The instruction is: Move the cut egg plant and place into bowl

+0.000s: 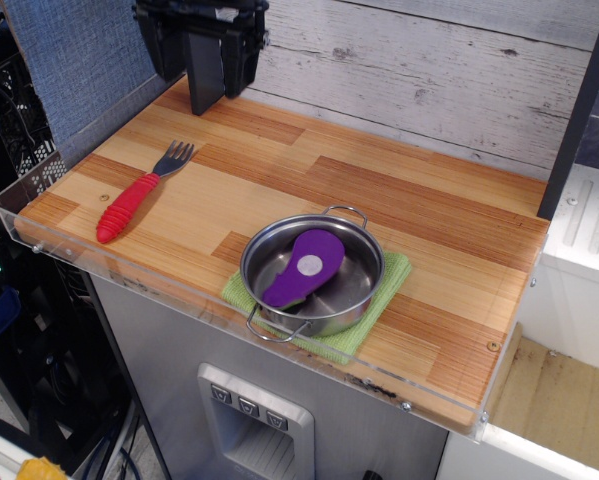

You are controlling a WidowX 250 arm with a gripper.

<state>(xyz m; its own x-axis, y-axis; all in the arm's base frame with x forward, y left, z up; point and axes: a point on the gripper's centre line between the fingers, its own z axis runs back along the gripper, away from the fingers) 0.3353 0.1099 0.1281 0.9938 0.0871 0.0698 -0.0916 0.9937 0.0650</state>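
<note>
Lying flat inside the bowl [359, 297], the cut egg plant [304, 267] looks done, and the gripper [201, 40] hangs far away holding nothing, fingers spread apart.

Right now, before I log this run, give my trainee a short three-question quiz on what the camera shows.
1. True or false: the cut egg plant lies inside the bowl.
2. Multiple choice: what sits directly under the bowl?
A. the green cloth
B. the red-handled fork
C. bare wood only
3. Short answer: where is the gripper, and do its jaws hold anything?

Key:
1. True; it rests face up, grey-white dot showing.
2. A; the cloth's corners stick out around the bowl.
3. Raised at the back left of the table, far from the bowl, partly cut off by the frame's top edge; nothing visible in it, though whether the jaws are open is unclear.
</note>
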